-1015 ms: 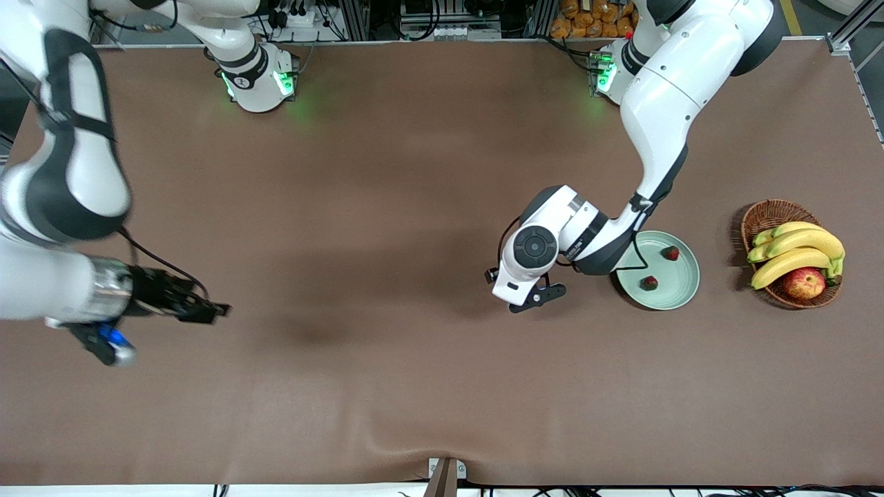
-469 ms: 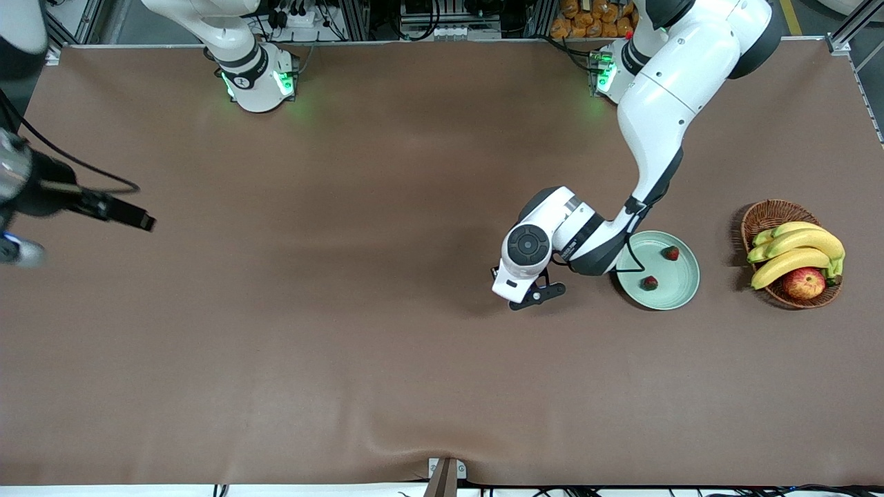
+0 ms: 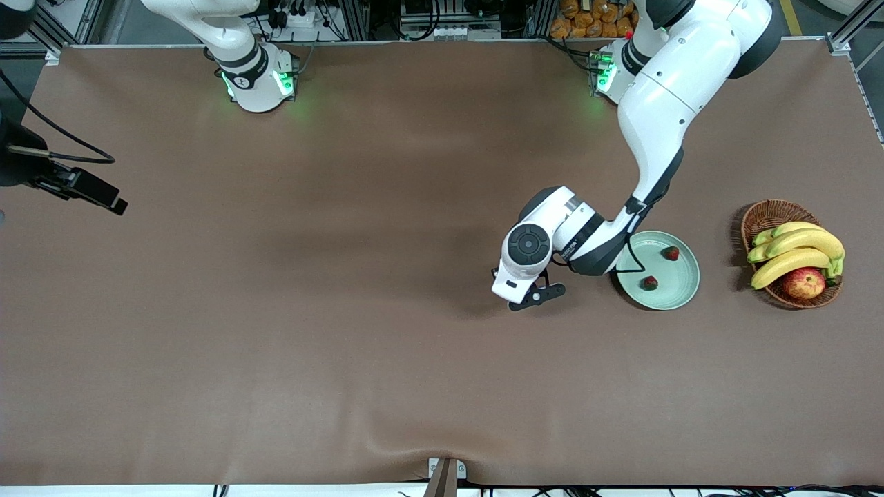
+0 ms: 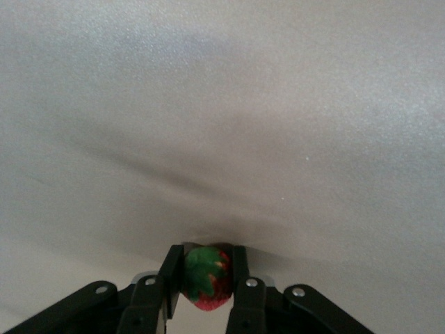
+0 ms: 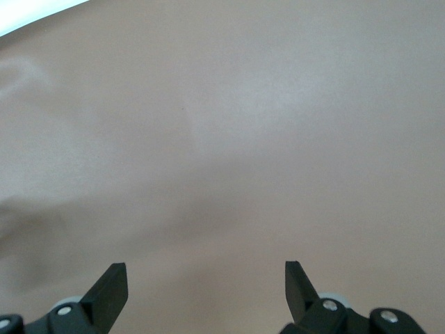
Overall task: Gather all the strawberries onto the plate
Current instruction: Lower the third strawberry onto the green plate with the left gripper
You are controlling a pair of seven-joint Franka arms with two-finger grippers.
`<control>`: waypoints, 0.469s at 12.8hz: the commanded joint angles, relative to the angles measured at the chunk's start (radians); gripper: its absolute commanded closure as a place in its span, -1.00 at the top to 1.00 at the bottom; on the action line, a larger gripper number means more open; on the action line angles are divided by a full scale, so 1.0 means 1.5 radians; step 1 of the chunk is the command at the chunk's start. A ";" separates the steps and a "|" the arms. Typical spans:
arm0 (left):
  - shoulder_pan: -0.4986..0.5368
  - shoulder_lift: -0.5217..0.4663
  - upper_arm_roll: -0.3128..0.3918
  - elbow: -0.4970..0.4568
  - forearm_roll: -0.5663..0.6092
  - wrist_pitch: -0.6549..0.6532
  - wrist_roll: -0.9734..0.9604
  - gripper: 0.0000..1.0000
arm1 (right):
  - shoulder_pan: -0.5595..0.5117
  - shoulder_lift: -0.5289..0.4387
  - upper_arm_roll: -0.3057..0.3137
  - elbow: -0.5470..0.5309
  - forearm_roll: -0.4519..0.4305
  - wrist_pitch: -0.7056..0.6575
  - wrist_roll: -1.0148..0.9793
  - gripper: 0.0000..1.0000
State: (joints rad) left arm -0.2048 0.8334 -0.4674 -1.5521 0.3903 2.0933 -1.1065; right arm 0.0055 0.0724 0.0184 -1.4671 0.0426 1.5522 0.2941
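Your left gripper (image 4: pixel 206 278) is down at the brown desk (image 3: pixel 345 310), just beside the pale green plate (image 3: pixel 680 286) on the side toward the right arm's end. In the left wrist view its two fingers (image 4: pixel 171 277) are clamped on a strawberry (image 4: pixel 206 277), red with its green leafy cap facing the camera, and the berry sits right at the cloth. From the front view you cannot see this berry, because the left arm's wrist covers it.

Two more strawberries lie in the plate, apart from each other: one (image 3: pixel 670 253) farther from the front camera, the other (image 3: pixel 649 282) nearer to it.

A wicker basket (image 3: pixel 763 214) with bananas (image 3: pixel 794 248) and an apple (image 3: pixel 804 282) stands toward the left arm's end of the desk, near the plate.

Your right gripper (image 5: pixel 206 285) hangs over the bare cloth at the right arm's end of the desk, its fingers spread wide with nothing between them.
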 commanded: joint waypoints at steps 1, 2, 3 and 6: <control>0.039 -0.028 -0.003 -0.008 0.020 -0.011 -0.006 -1.00 | 0.001 -0.027 -0.005 -0.022 -0.013 0.023 -0.068 1.00; 0.058 -0.039 -0.008 -0.008 0.019 -0.027 0.004 -1.00 | 0.000 -0.026 -0.005 -0.010 -0.014 0.022 -0.066 1.00; 0.069 -0.051 -0.010 -0.007 0.018 -0.053 0.023 -1.00 | -0.002 -0.026 -0.005 -0.003 -0.019 0.022 -0.069 1.00; 0.120 -0.087 -0.013 -0.007 0.010 -0.112 0.111 -1.00 | -0.013 -0.037 0.000 0.001 -0.022 -0.010 -0.073 1.00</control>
State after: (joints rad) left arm -0.0705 0.7598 -0.4708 -1.5406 0.3962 1.9824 -1.0021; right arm -0.0035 0.0418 0.0114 -1.4612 0.0265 1.5779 0.2025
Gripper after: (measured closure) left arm 0.674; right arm 0.000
